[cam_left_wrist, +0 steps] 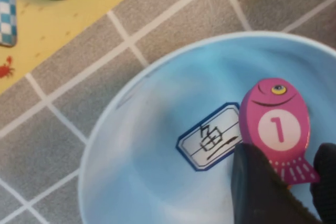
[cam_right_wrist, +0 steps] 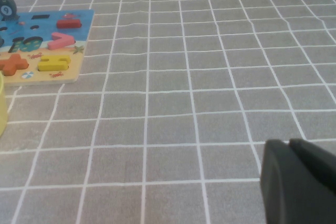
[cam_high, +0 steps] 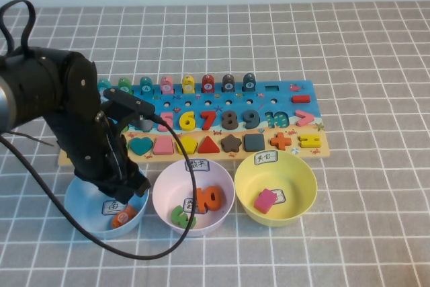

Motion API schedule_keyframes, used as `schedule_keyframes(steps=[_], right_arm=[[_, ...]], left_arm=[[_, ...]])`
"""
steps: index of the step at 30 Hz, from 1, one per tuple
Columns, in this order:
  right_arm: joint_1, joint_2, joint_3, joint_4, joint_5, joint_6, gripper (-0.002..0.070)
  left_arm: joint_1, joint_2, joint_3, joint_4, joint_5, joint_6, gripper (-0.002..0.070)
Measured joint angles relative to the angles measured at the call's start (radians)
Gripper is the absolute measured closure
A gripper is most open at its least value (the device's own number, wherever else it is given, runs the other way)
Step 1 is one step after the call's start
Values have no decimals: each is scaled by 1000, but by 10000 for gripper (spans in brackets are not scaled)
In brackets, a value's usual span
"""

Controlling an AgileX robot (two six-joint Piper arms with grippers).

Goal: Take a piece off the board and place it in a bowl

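Note:
My left gripper [cam_high: 132, 189] hangs low over the light blue bowl [cam_high: 82, 210] at the front left. In the left wrist view its fingers [cam_left_wrist: 257, 187] are shut on the tail of the piece [cam_left_wrist: 275, 124], a magenta fish with a pale round "1" mark, held just above the inside of the bowl [cam_left_wrist: 147, 150] beside its white label. The arm hides the piece in the high view. The board [cam_high: 285, 109] lies behind the bowls. My right gripper [cam_right_wrist: 289, 148] is shut and empty over bare tablecloth, out of the high view.
A small orange piece [cam_high: 123, 218] lies in the blue bowl. A pale pink bowl [cam_high: 166, 187] holds orange and green pieces. A yellow bowl [cam_high: 299, 173] holds a pink piece. My left arm covers the board's left end.

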Motion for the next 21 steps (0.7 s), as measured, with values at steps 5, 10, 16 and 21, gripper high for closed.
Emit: schedule_keyframes(steps=[5,10,16,21], right_arm=[[0,0,0,0,0,0,694],[0,0,0,0,0,0,694],[0,0,0,0,0,0,694],[0,0,0,0,0,0,694]], left_arm=[[-2,0,0,-11,-3,-2,411],[-4,0,0,-11,-26,-2,328],[-4,-58,2,-2,-32,-6,305],[-4,-298,59,11,-98,-23,480]])
